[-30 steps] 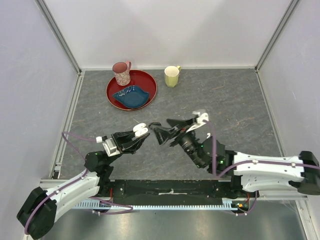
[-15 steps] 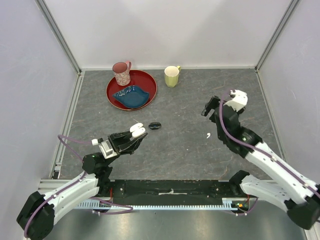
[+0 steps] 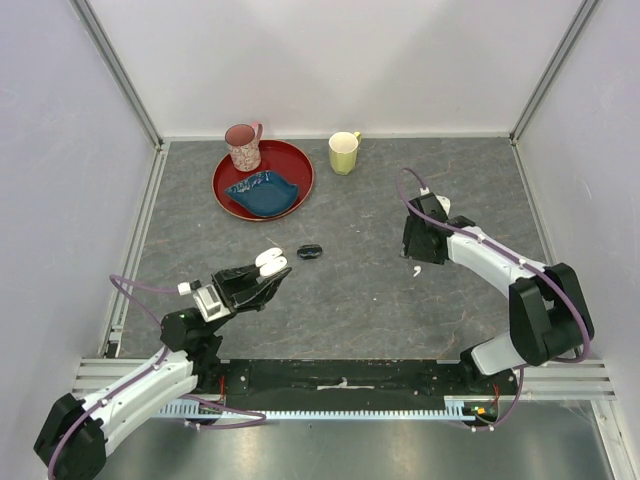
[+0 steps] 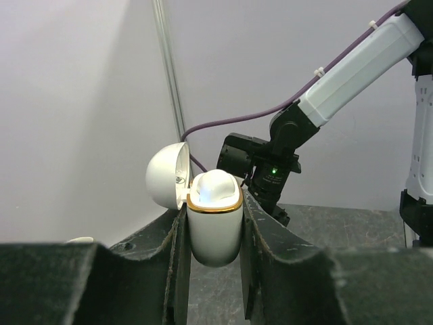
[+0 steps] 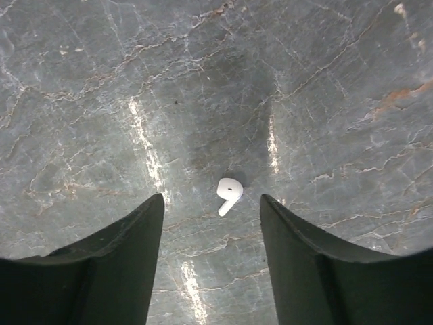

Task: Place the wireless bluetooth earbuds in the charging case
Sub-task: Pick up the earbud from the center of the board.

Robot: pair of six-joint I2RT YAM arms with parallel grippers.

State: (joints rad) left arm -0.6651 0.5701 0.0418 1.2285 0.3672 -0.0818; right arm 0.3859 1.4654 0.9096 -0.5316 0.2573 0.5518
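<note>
**Right arm off the case, now staged over the loose earbud**

The loose earbud lies flat on the bench, bulb up and stem pointing to 7 o'clock in the right wrist view. From above it sits at 3 o'clock of a small dark oval object, well apart from it.

The right fingers are spread, one at 9 and one at 3 o'clock of the bud. They touch nothing and carry nothing.

The charging case stands upright, clenched between the left fingers, with its lid swung open toward 10 o'clock. From above it is at 9 o'clock of the dark object. Something white and rounded fills the gold-rimmed mouth. I can't tell whether that is a seated bud.

What changed:
- A second ago the right fingers were nose to nose with the case at mid-bench.
- Half a second ago they had swung out high toward 3 o'clock.
- Now they are down over the bud, which hasn't moved.
- The left arm has barely moved the case, with the same grip.

My read is that the visit to the case is finished and this is the pick approach for the bud on the bench. Next the arm should descend, pinch the bud and carry it back toward 9 o'clock to the open case. The bud is tiny, glossy and lying flat, so it could squirt out as the fingers close.

The red tray at 11 o'clock, with its blue dish and pink mug, is not involved. Neither is the yellow mug at 12.
</note>
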